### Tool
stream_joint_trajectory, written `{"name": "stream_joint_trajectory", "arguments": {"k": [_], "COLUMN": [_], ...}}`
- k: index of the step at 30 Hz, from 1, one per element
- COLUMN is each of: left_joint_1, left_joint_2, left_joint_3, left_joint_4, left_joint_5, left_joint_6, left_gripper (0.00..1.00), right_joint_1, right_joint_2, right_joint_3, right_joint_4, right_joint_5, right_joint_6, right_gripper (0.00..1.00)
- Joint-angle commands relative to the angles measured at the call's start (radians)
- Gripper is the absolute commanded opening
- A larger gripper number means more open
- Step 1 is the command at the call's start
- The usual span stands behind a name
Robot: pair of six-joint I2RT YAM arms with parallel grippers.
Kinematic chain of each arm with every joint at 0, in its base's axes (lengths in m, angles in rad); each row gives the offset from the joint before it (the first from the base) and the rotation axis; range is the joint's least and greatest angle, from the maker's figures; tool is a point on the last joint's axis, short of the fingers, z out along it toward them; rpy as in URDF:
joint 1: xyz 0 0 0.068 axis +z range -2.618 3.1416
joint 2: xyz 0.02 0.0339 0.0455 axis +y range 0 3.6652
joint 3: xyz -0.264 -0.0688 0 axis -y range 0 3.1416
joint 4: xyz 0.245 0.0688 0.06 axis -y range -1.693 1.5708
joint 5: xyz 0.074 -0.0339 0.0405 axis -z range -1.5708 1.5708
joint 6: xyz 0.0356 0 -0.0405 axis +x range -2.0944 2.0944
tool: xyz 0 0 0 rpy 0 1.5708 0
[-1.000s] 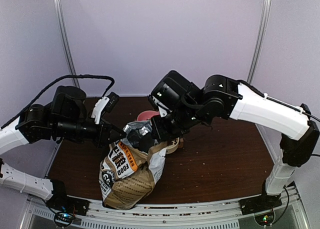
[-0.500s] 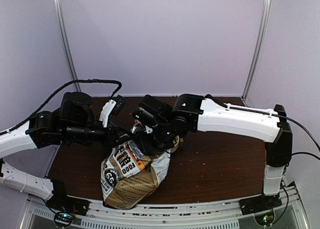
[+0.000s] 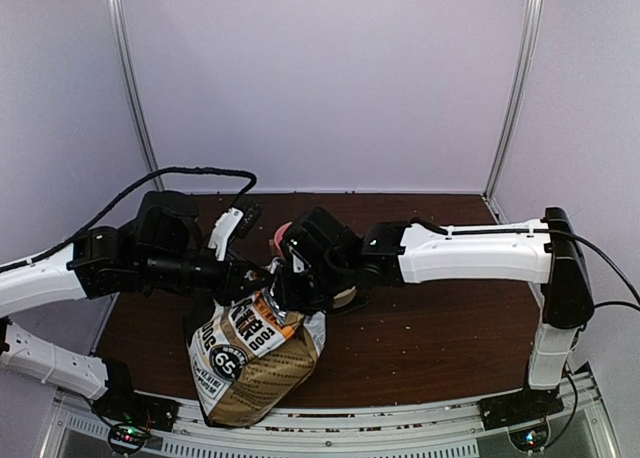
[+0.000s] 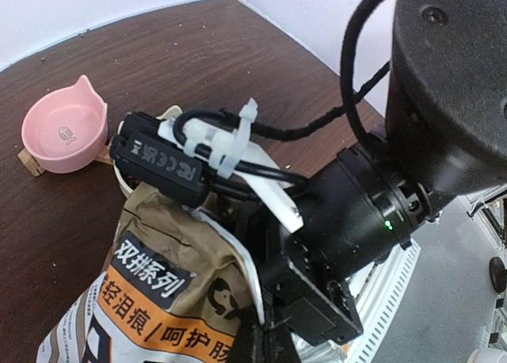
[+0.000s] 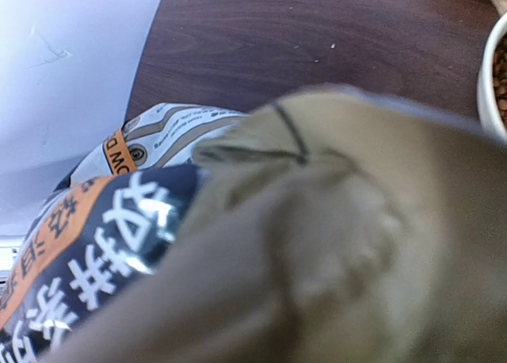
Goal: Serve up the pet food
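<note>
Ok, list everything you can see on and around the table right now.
bag: one, tan, white and orange print, near side of the table
pink bowl: one, pink, cat-eared, empty, behind the bag
white bowl: one, white, just past the bag's top
pet food: many pellets, brown, in the white bowl
table: one, dark brown wood
left gripper: one, black, shut on the bag's rim
right gripper: one, black, at the bag's top, jaws hidden

The bag (image 3: pixel 250 363) is standing near the tabletop's (image 3: pixel 430 328) front edge; a bowl (image 4: pixel 65 133) is sitting behind it, and pet food (image 5: pixel 501 66) is lying in a dish (image 5: pixel 485 85) beside it.
</note>
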Motion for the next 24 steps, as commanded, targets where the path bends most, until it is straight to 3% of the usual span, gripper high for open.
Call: {"name": "stream_joint_trajectory", "arguments": {"k": [1,15,24], "left_joint_1": [-0.008,-0.005,-0.005], "left_joint_2": [-0.055,-0.229,-0.318], "left_joint_3": [0.006,0.059,0.048], "left_joint_4": [0.13,-0.097,-0.128], "left_joint_5": [-0.023,-0.174,-0.2], "left_joint_6": [-0.006,0.005,-0.003], "left_gripper": [0.0,0.0,0.0], "right_joint_1": [0.02,-0.021,-0.042], "right_joint_2": [-0.006,-0.284,-0.396], "right_joint_3": [-0.028,-0.279,-0.441], "right_joint_4": [0.327,0.52,0.63], "right_joint_5": [-0.218,-0.206,-0.159], "right_joint_6": [0.096,0.212,0.295], "right_gripper": [0.0,0.0,0.0]}}
